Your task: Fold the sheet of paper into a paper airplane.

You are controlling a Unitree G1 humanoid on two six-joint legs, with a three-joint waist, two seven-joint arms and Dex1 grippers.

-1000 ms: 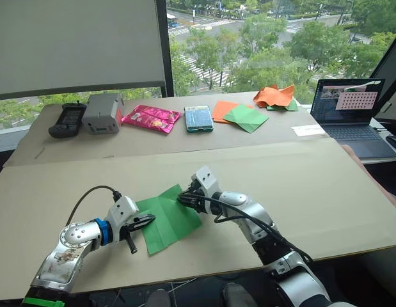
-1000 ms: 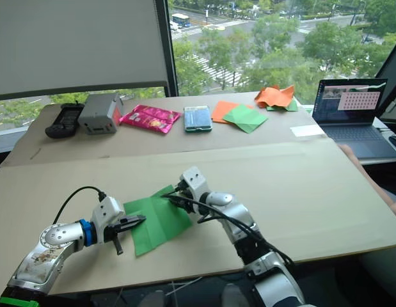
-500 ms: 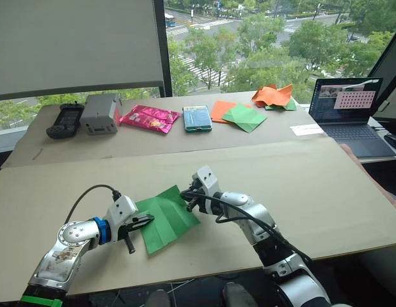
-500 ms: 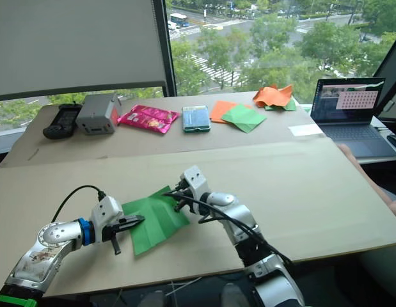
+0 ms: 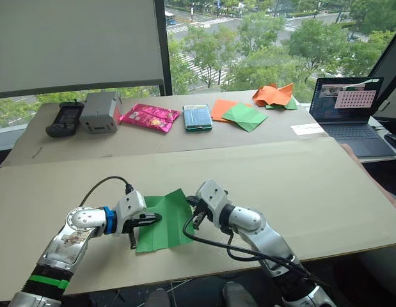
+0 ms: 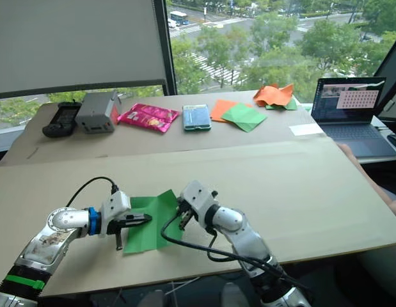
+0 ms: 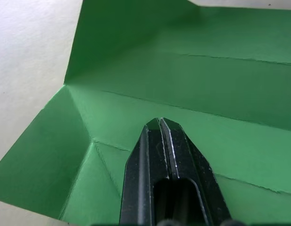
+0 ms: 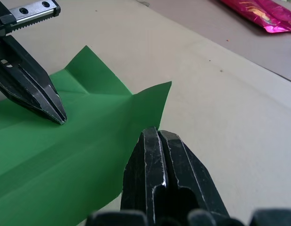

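Lying on the cardboard table [image 5: 300,185] between both arms, the green sheet of paper [image 5: 164,217] looks very light, thin and easy to slide. The left gripper [image 7: 161,123] presses it with its 2 fingers closed, and the right gripper [image 8: 158,134], also closed, is at the opposite edge. I think the raised corner is the best place to pinch, gently, because the sheet can tear or crumple.

A tan board [image 5: 325,192] carries the creased green sheet [image 5: 162,220] at about 7 o'clock. On the table [image 5: 153,144] behind, from 10 to 2 o'clock, lie a black handset [image 5: 66,119], grey box [image 5: 100,112], pink packet [image 5: 150,118], teal pack [image 5: 198,118], orange and green papers [image 5: 239,114], crumpled orange paper [image 5: 273,95], white slip [image 5: 308,130] and laptop [image 5: 351,112].
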